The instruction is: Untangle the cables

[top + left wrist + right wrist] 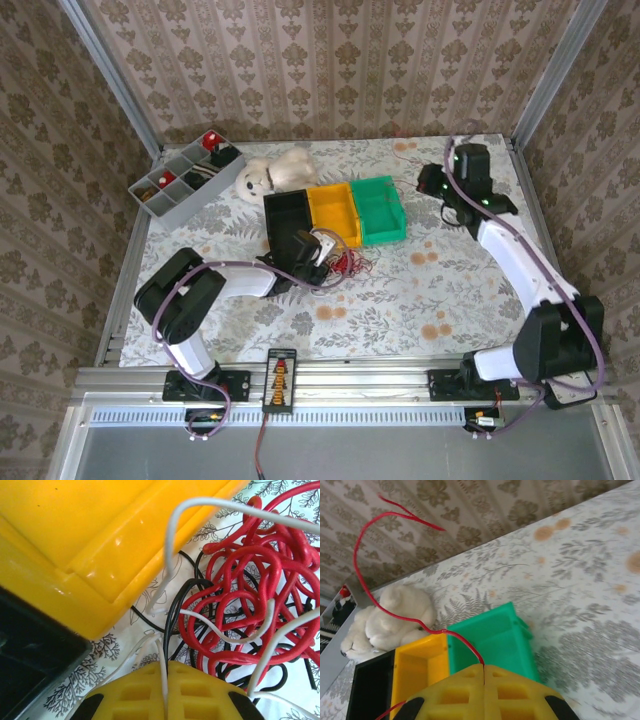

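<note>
Red wire [440, 630] hangs free, clamped in your right claw [484, 672]; your left claw [163, 690] pinches a white wire [162, 665]; the tangle [250, 580] mostly remains.

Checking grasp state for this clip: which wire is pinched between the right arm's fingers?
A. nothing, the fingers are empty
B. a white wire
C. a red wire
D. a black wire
C: in the right wrist view a single red wire comes out of the seam between the shut right fingers and arcs up above the green bin.
</note>
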You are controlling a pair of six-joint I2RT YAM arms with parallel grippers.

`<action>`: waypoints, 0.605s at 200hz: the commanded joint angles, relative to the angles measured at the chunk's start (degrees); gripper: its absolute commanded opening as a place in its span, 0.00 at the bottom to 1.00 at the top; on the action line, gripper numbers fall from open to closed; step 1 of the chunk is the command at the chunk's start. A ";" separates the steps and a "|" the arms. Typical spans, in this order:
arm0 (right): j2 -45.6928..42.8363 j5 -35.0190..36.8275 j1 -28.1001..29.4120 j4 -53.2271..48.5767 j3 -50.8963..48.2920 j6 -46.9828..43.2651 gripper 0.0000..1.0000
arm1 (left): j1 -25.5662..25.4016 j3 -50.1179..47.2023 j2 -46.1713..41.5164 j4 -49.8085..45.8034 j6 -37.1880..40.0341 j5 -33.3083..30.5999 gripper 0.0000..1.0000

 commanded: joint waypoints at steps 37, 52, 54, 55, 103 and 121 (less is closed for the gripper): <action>14.73 -5.08 2.90 -3.88 7.77 -1.99 0.00 | 0.61 -2.25 -2.75 -0.43 -1.37 -1.70 0.00; 16.27 -3.71 3.33 -5.45 7.70 -1.84 0.00 | 0.60 -2.27 -2.84 -0.44 -1.36 -1.90 0.00; 16.41 -3.52 3.40 -5.64 7.62 -1.82 0.00 | 0.63 -2.27 -2.77 -0.52 -1.36 -1.90 0.00; 16.41 -3.52 3.40 -5.64 7.62 -1.82 0.00 | 0.66 -2.27 -2.76 -0.48 -1.36 -1.86 0.00; 16.49 -0.95 4.16 -8.15 4.49 -1.68 0.00 | 0.61 -1.75 -2.05 -0.59 -1.11 -1.64 0.00; 15.31 -1.24 4.47 -8.09 2.95 -2.39 0.00 | 0.66 -1.31 -1.37 -0.61 -1.01 -1.46 0.00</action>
